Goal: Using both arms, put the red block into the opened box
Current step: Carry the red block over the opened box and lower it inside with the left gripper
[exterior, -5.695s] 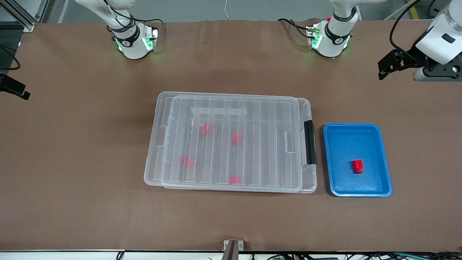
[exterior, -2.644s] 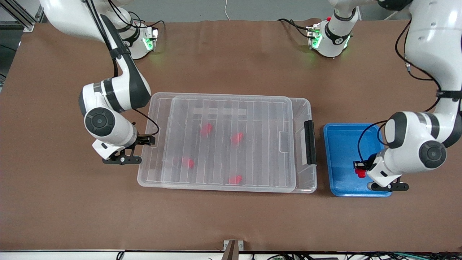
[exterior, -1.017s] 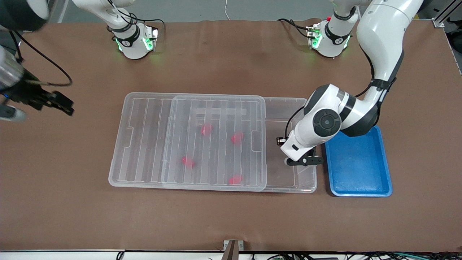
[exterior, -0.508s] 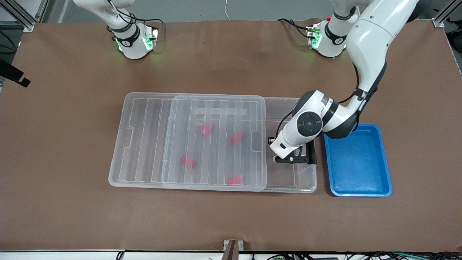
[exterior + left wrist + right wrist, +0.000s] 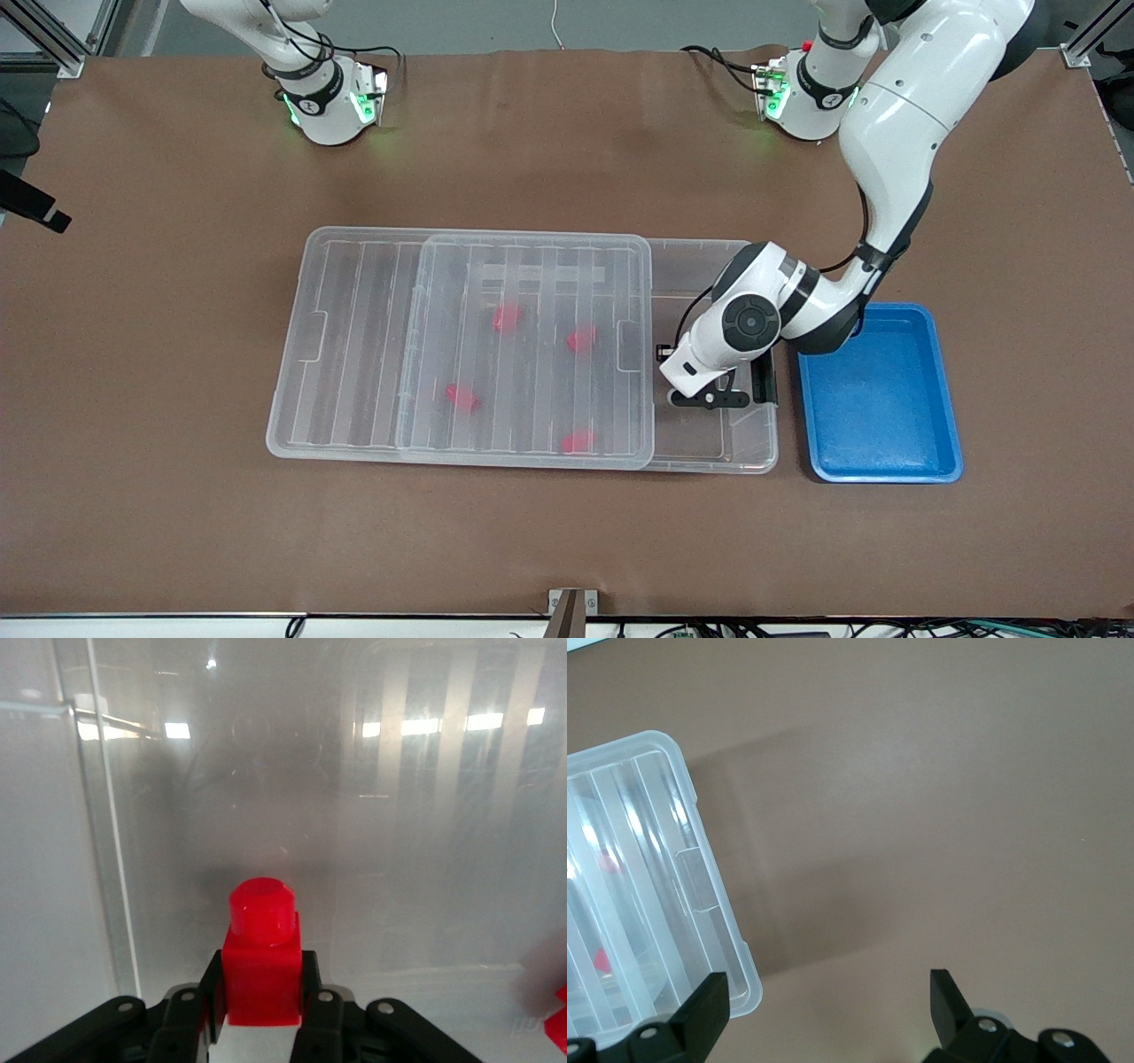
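Left pincer (image 5: 257, 1028) clamped on red block (image 5: 260, 961), stub pointing down, directly over box (image 5: 709, 443) opening; right pincer (image 5: 824, 1010) wide, empty.

Left pincer (image 5: 259, 1019) is clamped, its arm bent low; right pincer (image 5: 828, 997) gapes wide.

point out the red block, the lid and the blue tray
red block (image 5: 260, 970), left wrist view, its square body
lid (image 5: 354, 341), front view, its ribbed top
blue tray (image 5: 877, 399), front view, its bare floor
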Controlling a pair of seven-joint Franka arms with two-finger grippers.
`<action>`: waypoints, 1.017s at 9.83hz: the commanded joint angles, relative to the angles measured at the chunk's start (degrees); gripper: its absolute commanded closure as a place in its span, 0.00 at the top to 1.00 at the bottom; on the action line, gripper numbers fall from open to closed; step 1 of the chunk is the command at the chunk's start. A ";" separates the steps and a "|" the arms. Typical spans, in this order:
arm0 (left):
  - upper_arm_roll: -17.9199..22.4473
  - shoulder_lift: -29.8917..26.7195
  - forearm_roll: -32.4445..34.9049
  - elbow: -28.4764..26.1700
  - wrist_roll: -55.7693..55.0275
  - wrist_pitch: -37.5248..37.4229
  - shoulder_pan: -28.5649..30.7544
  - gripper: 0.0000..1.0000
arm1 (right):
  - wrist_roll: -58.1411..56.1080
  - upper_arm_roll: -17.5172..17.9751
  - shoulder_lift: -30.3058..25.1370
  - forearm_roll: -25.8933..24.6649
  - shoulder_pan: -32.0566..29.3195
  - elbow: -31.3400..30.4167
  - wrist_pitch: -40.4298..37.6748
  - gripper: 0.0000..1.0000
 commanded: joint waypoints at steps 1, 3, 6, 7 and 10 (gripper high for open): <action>0.12 2.17 1.27 0.17 0.30 1.21 -0.10 0.30 | -0.83 3.31 -0.39 -1.06 -2.71 0.12 -0.19 1.00; 0.12 2.52 1.27 0.17 0.22 1.21 -0.10 0.76 | -0.74 3.31 -0.39 -1.07 -2.71 0.12 -0.19 1.00; 0.12 2.17 1.97 0.35 0.13 1.21 -0.19 1.00 | -0.65 3.31 -0.48 -0.81 -2.63 0.12 -0.19 1.00; 0.12 1.91 2.06 0.26 0.04 1.21 -0.19 1.00 | -0.65 3.31 -0.39 -0.54 -2.63 0.12 -0.10 1.00; -0.23 0.51 1.97 0.26 -0.66 0.77 -0.10 1.00 | -0.83 3.40 -0.30 -0.28 -2.27 0.11 -1.15 1.00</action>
